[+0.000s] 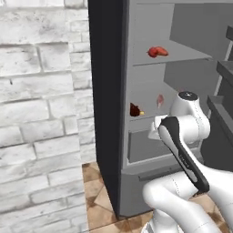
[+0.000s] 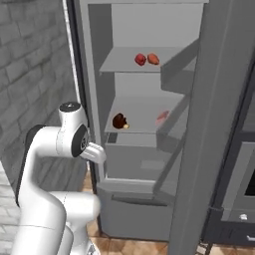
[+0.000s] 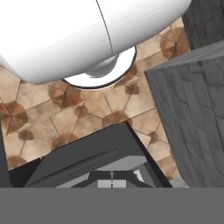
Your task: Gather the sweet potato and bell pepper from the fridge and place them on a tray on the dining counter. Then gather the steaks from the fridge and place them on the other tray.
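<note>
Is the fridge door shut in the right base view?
No: the fridge stands open, its grey shelves showing, with the bell pepper and the sweet potato side by side on the upper shelf.

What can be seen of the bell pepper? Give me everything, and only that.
The small rounded bright red bell pepper sits on the fridge's upper grey shelf, with the door open. It looks smooth and glossy, whole and resting on the shelf surface. An orange-brown sweet potato lies right beside it on its right, close enough that contact cannot be ruled out. In the left base view the two overlap into one reddish shape.
</note>
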